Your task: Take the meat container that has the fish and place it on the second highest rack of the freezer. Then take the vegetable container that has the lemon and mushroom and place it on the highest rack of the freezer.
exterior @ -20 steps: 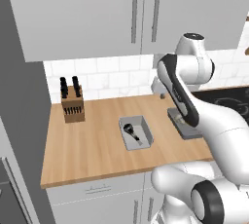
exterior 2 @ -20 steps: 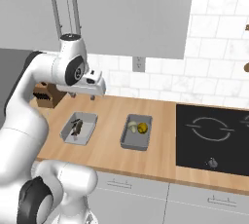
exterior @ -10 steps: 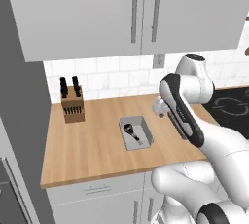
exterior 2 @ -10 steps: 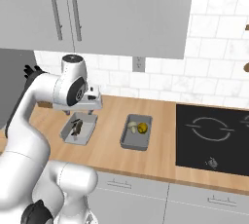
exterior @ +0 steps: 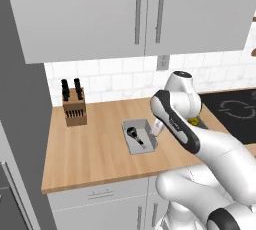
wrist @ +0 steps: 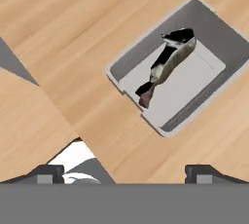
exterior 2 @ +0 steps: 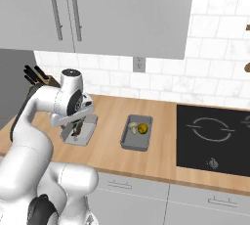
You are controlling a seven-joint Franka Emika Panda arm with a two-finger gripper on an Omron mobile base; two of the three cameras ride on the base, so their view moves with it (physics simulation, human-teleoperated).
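Note:
The meat container (exterior: 140,136) is a grey tray on the wooden counter, with the dark fish (exterior: 134,134) lying in it. In the hand view the meat container (wrist: 204,47) lies to the upper right, and the fish (wrist: 168,65) stretches along it. My gripper (wrist: 124,173) hangs open just above the counter, beside the tray's near corner, holding nothing. From the sides, the gripper (exterior: 156,132) (exterior 2: 77,132) hovers at the meat container's (exterior 2: 88,130) edge. The vegetable container (exterior 2: 137,133) holds the lemon (exterior 2: 142,128) and the mushroom (exterior 2: 133,127). The freezer's racks are out of view.
A knife block (exterior: 74,106) stands at the back left of the counter (exterior: 90,159). A black cooktop (exterior 2: 215,138) lies to the right of the trays. Wall cabinets (exterior: 145,14) hang overhead. A tall grey panel (exterior: 20,104) bounds the counter's left end.
The arm has swung down and the hand has dropped from well above the counter to just beside the meat container. The jaws have stayed wide open.

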